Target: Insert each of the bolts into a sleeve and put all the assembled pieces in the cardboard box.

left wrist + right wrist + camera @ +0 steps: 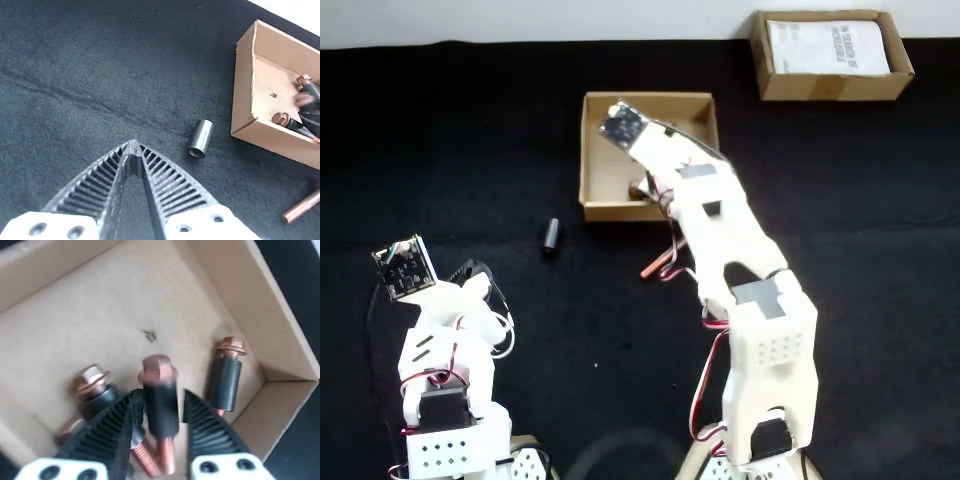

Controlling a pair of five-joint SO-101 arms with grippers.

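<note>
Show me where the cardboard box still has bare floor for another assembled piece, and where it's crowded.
Free: the cardboard box floor along its left and far walls is bare. Crowded: by the near wall, where the assembled pieces cluster around the right gripper.

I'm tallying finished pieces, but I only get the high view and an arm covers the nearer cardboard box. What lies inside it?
Observer: At least three copper bolts seated in black cylindrical sleeves are in the brown cardboard box.
Operator: Is the right gripper holding one?
Observer: No; the right gripper is open, its fingers either side of the middle piece.
Operator: And the left gripper?
Observer: The left gripper is shut and empty, over black cloth, apart from the loose dark metal sleeve.
</note>
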